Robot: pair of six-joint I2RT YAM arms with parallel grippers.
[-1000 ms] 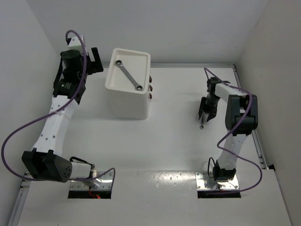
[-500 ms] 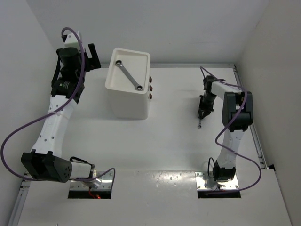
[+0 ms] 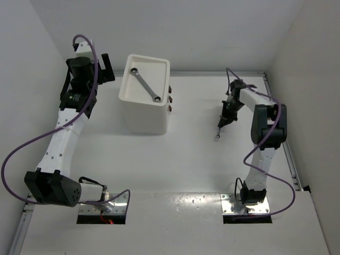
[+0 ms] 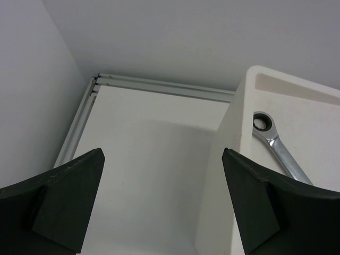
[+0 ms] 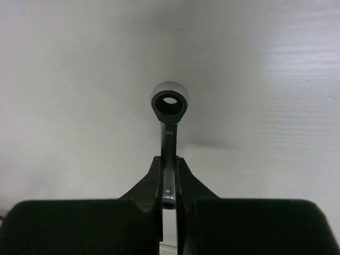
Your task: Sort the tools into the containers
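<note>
A white container [image 3: 144, 109] stands at the back left of the table, with a shallow tray top and dark knobs [image 3: 170, 99] on its right face. One silver wrench [image 3: 146, 85] lies slantwise in that tray; its ring end [image 4: 262, 123] shows in the left wrist view. My left gripper [image 3: 105, 68] hovers open to the left of the container [image 4: 234, 180], nothing between its fingers. My right gripper [image 3: 225, 118] is shut on a second slim wrench [image 5: 169, 139], whose ring end [image 5: 170, 102] sticks out ahead of the fingertips [image 5: 169, 166] and whose tip [image 3: 217, 137] points down-left near the table.
A metal rail [image 3: 291, 159] runs along the table's right edge and another rail [image 4: 159, 85] along the back wall. White walls close in on the left, back and right. The arm bases [image 3: 103, 204] sit at the near edge.
The right gripper has closed on the wrench and moved it slightly up and left, tilting it. The left arm has barely shifted.
</note>
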